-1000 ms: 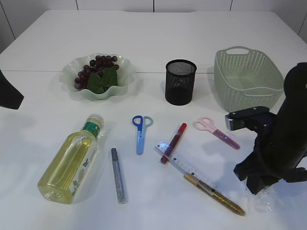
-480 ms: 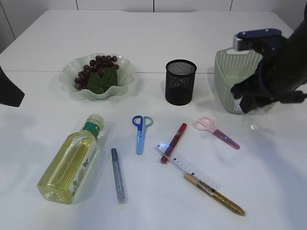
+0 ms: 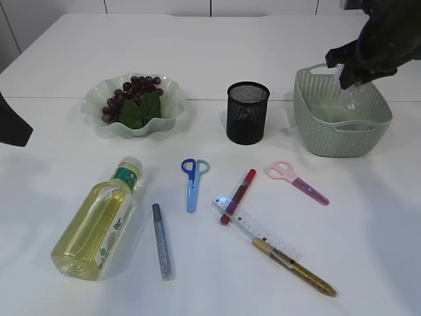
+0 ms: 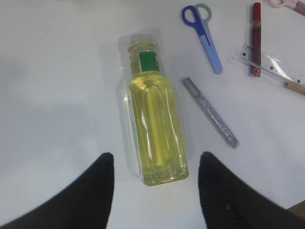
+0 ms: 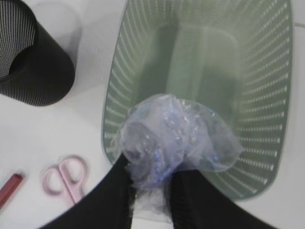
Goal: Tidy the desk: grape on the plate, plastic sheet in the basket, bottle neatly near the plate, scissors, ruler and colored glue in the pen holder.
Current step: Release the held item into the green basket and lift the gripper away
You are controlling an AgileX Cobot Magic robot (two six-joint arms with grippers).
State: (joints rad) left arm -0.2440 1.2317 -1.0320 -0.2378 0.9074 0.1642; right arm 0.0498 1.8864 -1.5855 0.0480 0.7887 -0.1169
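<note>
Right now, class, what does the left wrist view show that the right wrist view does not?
Only the left wrist view: the bottle lying on its side, blue scissors, silver glue, ruler.
Only the right wrist view: the right gripper holding the plastic sheet over the basket, plus the pen holder.
Both: the red glue and pink scissors.

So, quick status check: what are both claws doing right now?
Right claw shut on plastic sheet, above basket. Left claw open, empty, over lying bottle. Nothing blocking the basket.
</note>
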